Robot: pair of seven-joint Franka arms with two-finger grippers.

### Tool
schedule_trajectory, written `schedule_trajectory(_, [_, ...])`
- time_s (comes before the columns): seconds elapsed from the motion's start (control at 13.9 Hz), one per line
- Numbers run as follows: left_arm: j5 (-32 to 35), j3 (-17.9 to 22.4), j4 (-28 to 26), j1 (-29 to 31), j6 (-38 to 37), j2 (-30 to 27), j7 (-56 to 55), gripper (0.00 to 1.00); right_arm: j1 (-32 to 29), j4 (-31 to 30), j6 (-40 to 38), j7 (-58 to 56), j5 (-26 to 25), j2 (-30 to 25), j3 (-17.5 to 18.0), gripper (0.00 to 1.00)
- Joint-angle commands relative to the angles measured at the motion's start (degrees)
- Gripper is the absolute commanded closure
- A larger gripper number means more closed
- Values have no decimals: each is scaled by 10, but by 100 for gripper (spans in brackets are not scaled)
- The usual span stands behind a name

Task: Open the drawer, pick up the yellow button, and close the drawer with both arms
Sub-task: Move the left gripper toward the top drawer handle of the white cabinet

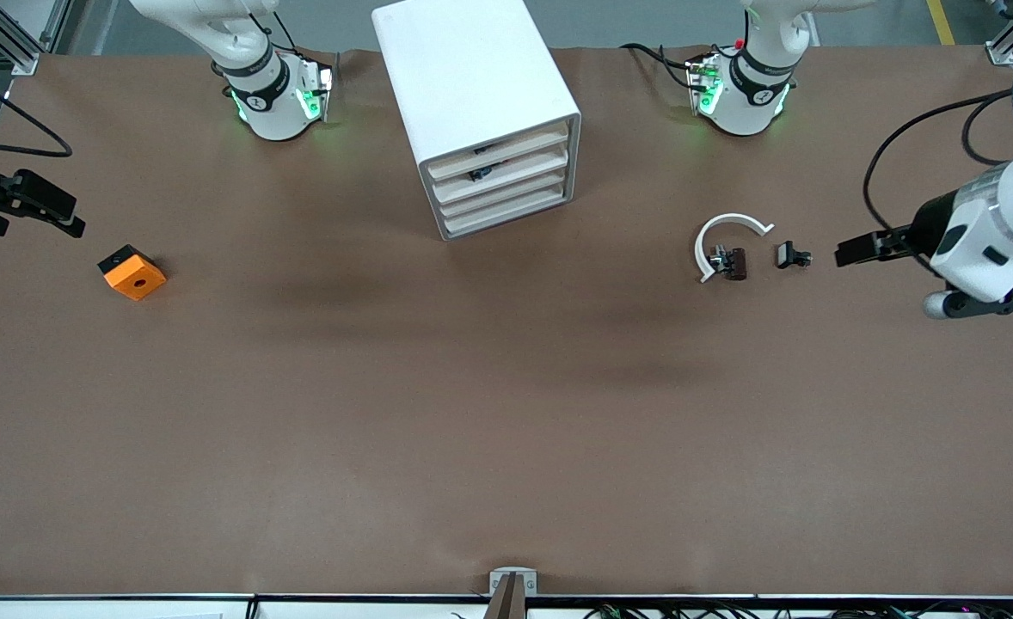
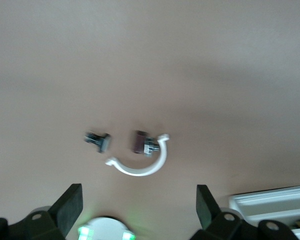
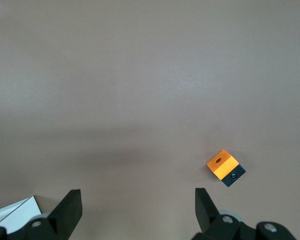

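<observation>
So in the front view the cabinet sits top center, all its drawers shut; the button isn't visible, probably inside one. Left end effector hovers at the right edge, right end effector at the left edge. Left wrist view: fingers spread wide, empty, over clips. Right wrist view: wide too, empty, orange block nearby. I'd hook the drawer front squarely and pull straight.

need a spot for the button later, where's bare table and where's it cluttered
Free: the broad stretch nearer the front camera than the cabinet, between the orange block and the white ring. Crowded: beside the ring, where the brown clip and black clip lie, toward the left gripper.
</observation>
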Motion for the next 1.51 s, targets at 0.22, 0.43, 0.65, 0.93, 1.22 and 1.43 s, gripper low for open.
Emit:
schedule_trajectory(0.22, [-31, 0, 18, -66, 5, 50, -245, 0, 2, 13, -5, -2, -7, 4, 0, 0])
schedule_trajectory(0.43, [-54, 0, 18, -100, 12, 77, -369, 0, 0, 13, -4, -2, -7, 4, 0, 0])
schedule_trajectory(0.65, [-126, -1, 17, -114, 12, 91, -495, 0, 1, 13, -4, -2, -7, 4, 0, 0])
schedule_trajectory(0.93, [-203, -1, 16, -142, 12, 145, -630, 0, 2, 13, -3, -1, -7, 4, 0, 0])
schedule_trajectory(1.22, [-261, -1, 17, -179, 12, 192, -820, 0, 2, 13, -2, -1, -7, 4, 0, 0])
schedule_trajectory(1.43, [-295, -2, 16, -216, 6, 228, -940, 0, 2, 19, -3, 0, -7, 4, 0, 0])
